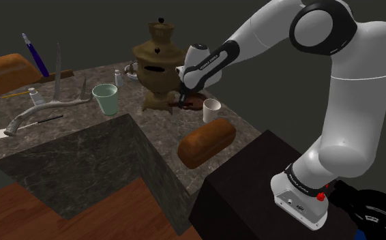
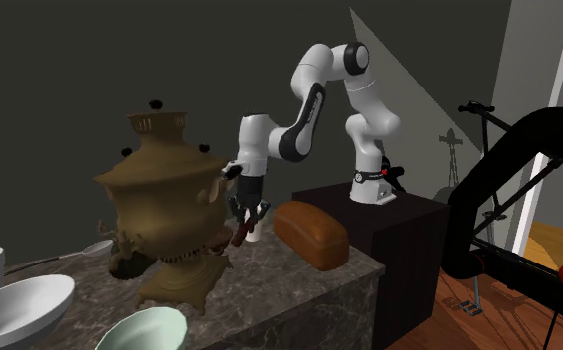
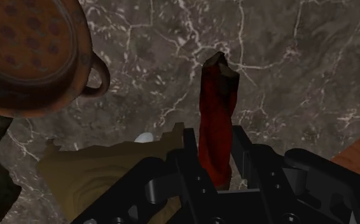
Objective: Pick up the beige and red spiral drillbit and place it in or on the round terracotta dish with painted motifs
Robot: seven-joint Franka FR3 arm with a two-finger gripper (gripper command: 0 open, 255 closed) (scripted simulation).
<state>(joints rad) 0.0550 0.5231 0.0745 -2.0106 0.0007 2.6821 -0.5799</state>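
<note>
Dark walls stand behind a grey marble counter, with a wooden floor below. A brass samovar stands just beside the gripper. A white cup and a bread loaf are near on its other side. The fingers are closed on the dark red drill bit. Its long axis lies roughly level across the fingers and its tip points out sideways over the marble. It is near the brown dish but not in it.
</note>
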